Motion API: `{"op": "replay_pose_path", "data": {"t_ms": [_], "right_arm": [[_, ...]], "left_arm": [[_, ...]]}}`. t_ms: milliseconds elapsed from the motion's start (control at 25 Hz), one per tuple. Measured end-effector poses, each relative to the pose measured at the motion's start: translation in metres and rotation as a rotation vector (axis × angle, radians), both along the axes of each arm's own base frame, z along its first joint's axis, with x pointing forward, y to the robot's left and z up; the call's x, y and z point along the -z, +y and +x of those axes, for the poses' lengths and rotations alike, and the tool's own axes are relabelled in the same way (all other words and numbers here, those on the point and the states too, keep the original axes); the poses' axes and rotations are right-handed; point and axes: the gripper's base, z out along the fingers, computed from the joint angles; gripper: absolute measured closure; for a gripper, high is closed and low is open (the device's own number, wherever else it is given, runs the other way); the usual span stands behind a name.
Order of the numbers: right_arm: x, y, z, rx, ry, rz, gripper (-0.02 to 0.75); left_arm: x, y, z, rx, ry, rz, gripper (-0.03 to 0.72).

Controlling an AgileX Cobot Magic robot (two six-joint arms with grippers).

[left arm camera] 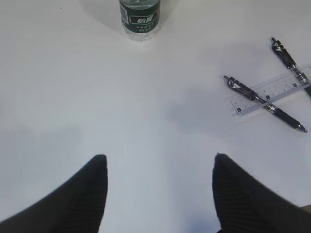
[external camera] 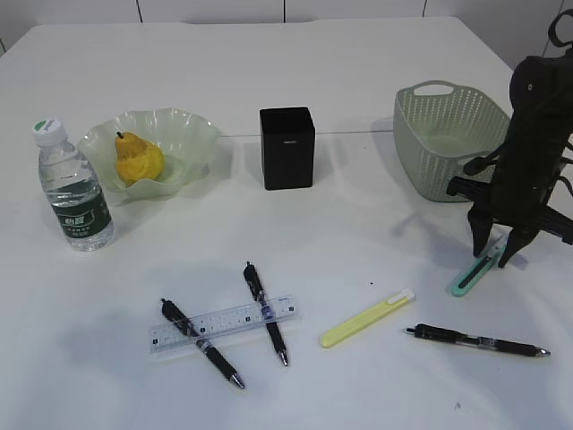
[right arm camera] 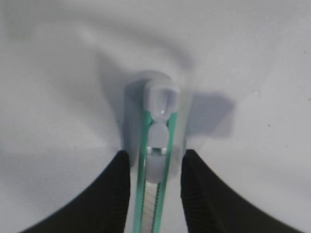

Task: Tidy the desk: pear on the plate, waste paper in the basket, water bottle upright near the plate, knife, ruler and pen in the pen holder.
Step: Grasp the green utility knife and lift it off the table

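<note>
A teal-and-white knife (external camera: 474, 271) lies flat on the desk (external camera: 358, 224) in front of the basket (external camera: 448, 139). My right gripper (external camera: 497, 255) stands over it, one finger on each side. In the right wrist view the knife (right arm camera: 158, 126) runs between the narrowly open fingers of that gripper (right arm camera: 156, 152), with a small gap on both sides. The pear (external camera: 137, 159) rests in the plate (external camera: 192, 134), and the water bottle (external camera: 73, 188) stands upright left of it. The ruler (external camera: 224, 324) lies across two pens (external camera: 201, 343) (external camera: 266, 313). The pen holder (external camera: 287, 148) stands mid-desk. My left gripper (left arm camera: 159, 156) hangs open over bare desk. No waste paper shows.
A yellow knife (external camera: 367, 318) and a third pen (external camera: 479, 341) lie at the front right. The left wrist view shows the bottle (left arm camera: 139, 19) ahead, and the ruler (left arm camera: 272, 92) with its crossed pens to the right.
</note>
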Motion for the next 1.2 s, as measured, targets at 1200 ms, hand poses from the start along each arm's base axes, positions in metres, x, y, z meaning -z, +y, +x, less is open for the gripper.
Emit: {"op": "replay_pose_path", "data": {"t_ms": [1200], "right_arm": [[0.0056,0.0004,0.0025,-0.008,-0.013,-0.003,0.575]], "left_arm": [[0.0000,0.0000,0.0000,0.000,0.000,0.000,0.214]]}}
